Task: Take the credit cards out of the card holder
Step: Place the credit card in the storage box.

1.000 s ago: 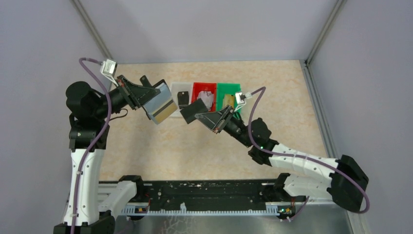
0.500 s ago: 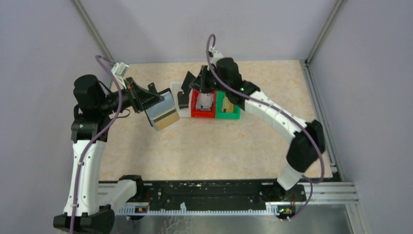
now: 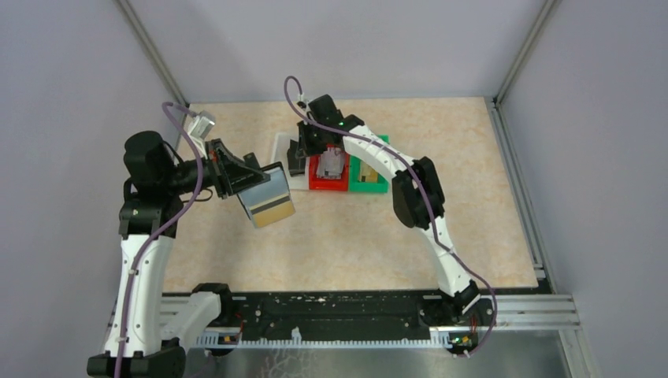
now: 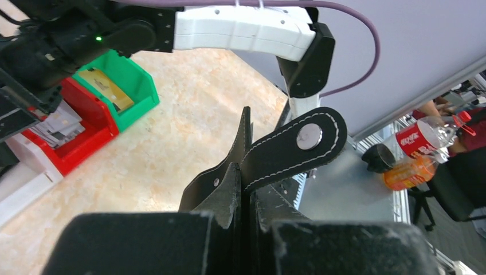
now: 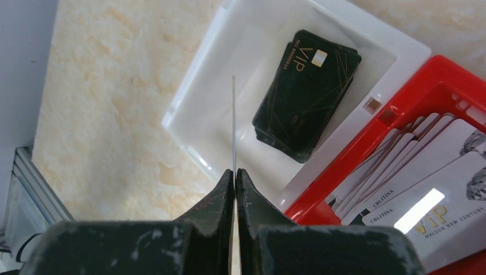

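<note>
The left gripper (image 4: pixel 245 200) is clamped on the card holder (image 3: pixel 268 198), which hangs clear of the table (image 3: pixel 354 244), left of the bins. It shows a silvery face and a gold face upward, and its strap tab (image 4: pixel 298 146) sticks out loose. The right gripper (image 5: pixel 235 177) is pinched on one thin credit card (image 5: pixel 233 123), seen edge-on above the white bin (image 5: pixel 200 97). A stack of black cards (image 5: pixel 306 94) lies in that bin. Pale cards (image 5: pixel 424 189) fill the adjoining red bin (image 5: pixel 401 94).

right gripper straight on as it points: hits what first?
Probably the bare floor of the white bin, left of the black cards; the edge-on card in the right gripper would touch first. Depth unclear.
</note>
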